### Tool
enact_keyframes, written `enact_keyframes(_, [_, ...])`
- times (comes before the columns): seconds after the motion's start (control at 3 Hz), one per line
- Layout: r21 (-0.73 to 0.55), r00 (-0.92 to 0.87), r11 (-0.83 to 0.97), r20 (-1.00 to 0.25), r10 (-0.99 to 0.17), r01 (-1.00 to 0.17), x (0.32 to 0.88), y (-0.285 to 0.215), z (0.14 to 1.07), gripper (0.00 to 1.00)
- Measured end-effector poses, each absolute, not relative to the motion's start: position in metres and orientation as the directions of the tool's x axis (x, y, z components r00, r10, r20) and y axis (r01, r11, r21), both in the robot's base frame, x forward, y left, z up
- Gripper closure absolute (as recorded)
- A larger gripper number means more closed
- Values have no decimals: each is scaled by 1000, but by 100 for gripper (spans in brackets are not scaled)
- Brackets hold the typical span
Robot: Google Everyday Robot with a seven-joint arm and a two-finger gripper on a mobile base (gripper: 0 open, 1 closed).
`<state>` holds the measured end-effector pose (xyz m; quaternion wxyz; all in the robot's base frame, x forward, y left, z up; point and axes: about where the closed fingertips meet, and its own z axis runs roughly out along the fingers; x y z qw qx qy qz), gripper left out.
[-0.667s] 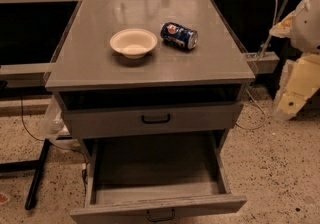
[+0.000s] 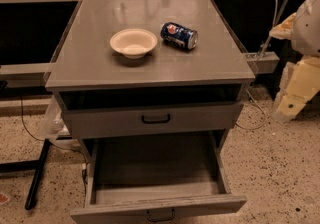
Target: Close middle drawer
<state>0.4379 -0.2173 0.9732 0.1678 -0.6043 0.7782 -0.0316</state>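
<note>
The middle drawer is pulled far out of the grey cabinet at the bottom of the camera view. Its plain grey tray holds nothing, and its low front panel carries a small black bar handle. Above it, the taller-fronted top drawer with the bigger black handle stands slightly out. The lowest drawer is hidden. My gripper, a cream-coloured part under the white arm, hangs at the right edge, beside the cabinet and clear of the drawers, touching nothing.
On the cabinet top sit a cream bowl and a blue soda can lying on its side. A cable hangs at the right. A black stand leg lies on the speckled floor at the left.
</note>
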Motion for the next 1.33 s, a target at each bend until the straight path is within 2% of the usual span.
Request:
enact_keyframes(0.67, [-185, -222, 281, -287, -932, -942, 433, -228, 888, 0])
enact_keyframes(1.0, [-168, -222, 292, -340, -914, -942, 426, -233, 841, 19])
enact_keyframes(1.33, [-183, -189, 282, -403, -895, -942, 421, -227, 808, 42])
